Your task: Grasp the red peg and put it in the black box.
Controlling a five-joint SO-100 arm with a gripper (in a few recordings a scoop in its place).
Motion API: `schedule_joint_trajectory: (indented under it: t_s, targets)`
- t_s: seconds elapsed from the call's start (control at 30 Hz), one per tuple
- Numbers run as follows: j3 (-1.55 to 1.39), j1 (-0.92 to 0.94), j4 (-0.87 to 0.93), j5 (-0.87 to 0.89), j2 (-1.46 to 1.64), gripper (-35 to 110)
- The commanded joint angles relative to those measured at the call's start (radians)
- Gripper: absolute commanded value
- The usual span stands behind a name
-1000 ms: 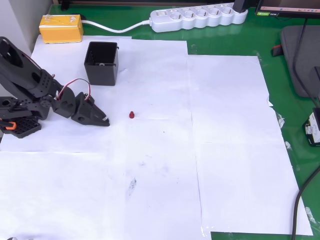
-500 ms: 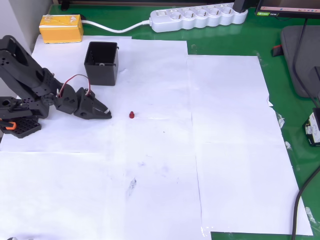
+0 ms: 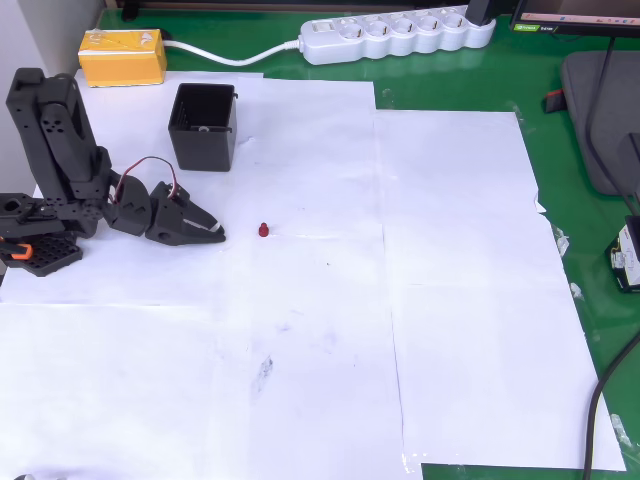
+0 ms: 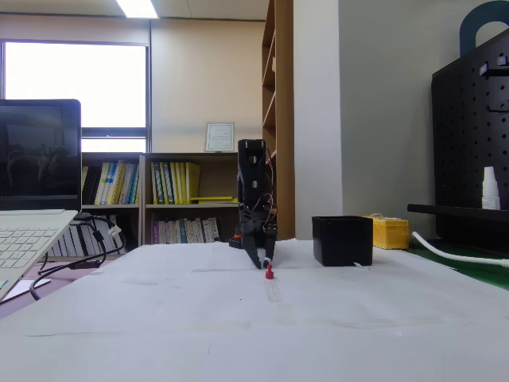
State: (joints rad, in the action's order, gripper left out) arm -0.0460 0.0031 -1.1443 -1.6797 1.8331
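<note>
On white paper near the middle-left of the table, the red peg (image 3: 263,230) stands alone, apart from everything around it, with the gripper (image 3: 212,233) pointing at it from the left of the overhead view and stopping short of contact. Its fingers look drawn together into a narrow point, though whether they are fully closed cannot be told from either view. The step in hand appears to be the approach: a clean pick probably calls for the fingers to spread first, then slide low along the paper so that one passes on each side of the tiny peg without tipping it. Beyond the peg, toward the top of the overhead view, the black box (image 3: 204,126) waits open-topped and upright, well apart. From the fixed view the arm (image 4: 253,187) rises almost straight up from its base, then folds down sharply, fingertips near the paper just behind the peg
</note>
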Motion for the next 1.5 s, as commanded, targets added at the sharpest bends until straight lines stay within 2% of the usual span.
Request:
schedule_joint_trajectory:
  t_s: [0.0, 0.17, 0.5, 1.07, 1.47]
  targets:
    - [-0.005, 0.017, -0.137, 0.009, 0.112, 0]
    - [-0.048, 0.032, -0.337, 0.051, 0.285, 0]
    - [-0.106, 0.034, -0.538, 0.091, 0.443, 1]
    - [-0.204, 0.002, -0.749, 0.121, 0.627, 1]
    - [-0.218, -0.014, -0.767, 0.143, 0.649, 1]
